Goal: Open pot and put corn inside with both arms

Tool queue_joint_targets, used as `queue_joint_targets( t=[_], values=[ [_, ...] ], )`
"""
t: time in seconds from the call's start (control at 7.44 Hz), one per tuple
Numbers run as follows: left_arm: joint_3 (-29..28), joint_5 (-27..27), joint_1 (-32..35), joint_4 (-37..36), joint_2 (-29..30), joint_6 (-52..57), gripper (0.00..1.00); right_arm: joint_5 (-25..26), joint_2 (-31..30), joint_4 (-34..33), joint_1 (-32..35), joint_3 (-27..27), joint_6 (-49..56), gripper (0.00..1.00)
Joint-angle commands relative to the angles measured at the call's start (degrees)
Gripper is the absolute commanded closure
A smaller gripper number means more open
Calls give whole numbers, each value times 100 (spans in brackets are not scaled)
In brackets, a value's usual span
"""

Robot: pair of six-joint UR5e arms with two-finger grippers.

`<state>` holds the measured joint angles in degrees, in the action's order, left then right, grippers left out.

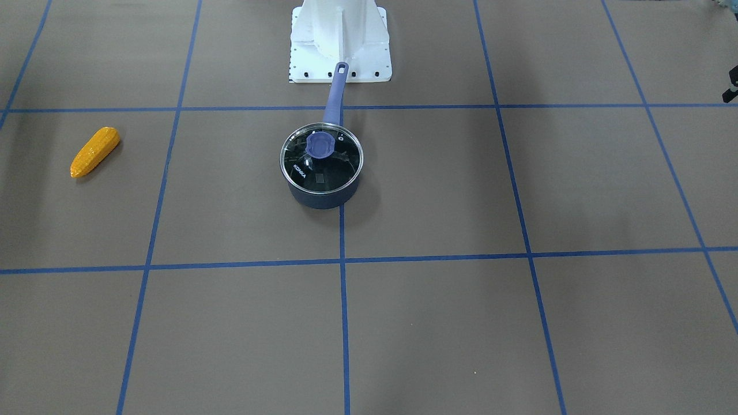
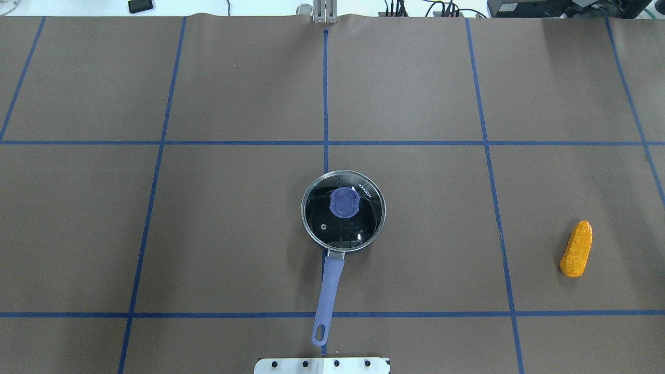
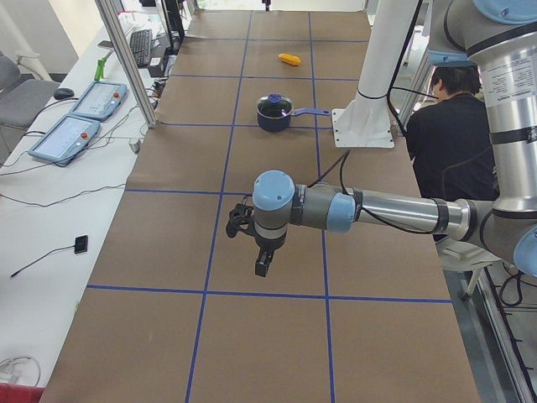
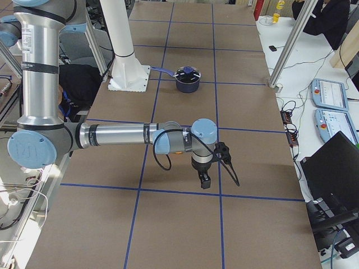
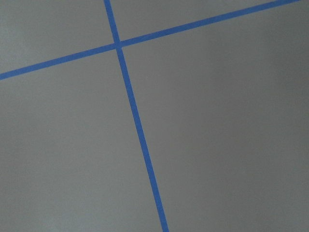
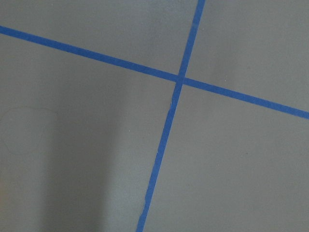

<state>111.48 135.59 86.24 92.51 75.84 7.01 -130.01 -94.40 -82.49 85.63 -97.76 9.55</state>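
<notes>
The dark-blue pot (image 1: 323,195) stands at mid-table with its glass lid (image 1: 340,167) and blue knob (image 1: 320,144) on it. Its handle (image 1: 335,95) points at the white base block. The pot (image 2: 328,291) also shows in the overhead view. The orange-yellow corn (image 1: 95,151) lies on the mat far to the robot's right, and shows in the overhead view (image 2: 576,249). My left gripper (image 3: 263,267) hangs over the mat far from the pot (image 3: 274,113). My right gripper (image 4: 205,182) hangs far from the pot (image 4: 188,78). I cannot tell if either is open or shut.
The white base block (image 1: 340,40) stands just behind the pot handle. Blue tape lines cross the brown mat. Both wrist views show only mat and tape. A person (image 3: 453,126) sits behind the robot. Teach pendants (image 3: 67,134) lie on the side bench.
</notes>
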Motion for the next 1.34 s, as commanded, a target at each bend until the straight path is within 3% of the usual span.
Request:
queue_joint_targets(
  t=[0.0, 0.13, 0.54, 0.81, 1.21],
  values=[
    [-46, -24, -19, 213, 664, 2, 2, 20, -26, 1319, -2, 38, -371, 0],
    [-291, 19, -19, 371, 1104, 2, 2, -50, 44, 1357, -2, -6, -871, 0],
    [-311, 116, -37, 1126, 1143, -390, 2, -446, 89, 1578, -186, -58, -1181, 0],
    [-92, -14, -964, 1173, 1493, -1950, 1, -376, 97, 1691, -651, -278, -2391, 0],
    [120, -934, -2483, 1103, 2344, -4823, 1, -235, 80, 1832, -776, -279, -2669, 0]
  ],
)
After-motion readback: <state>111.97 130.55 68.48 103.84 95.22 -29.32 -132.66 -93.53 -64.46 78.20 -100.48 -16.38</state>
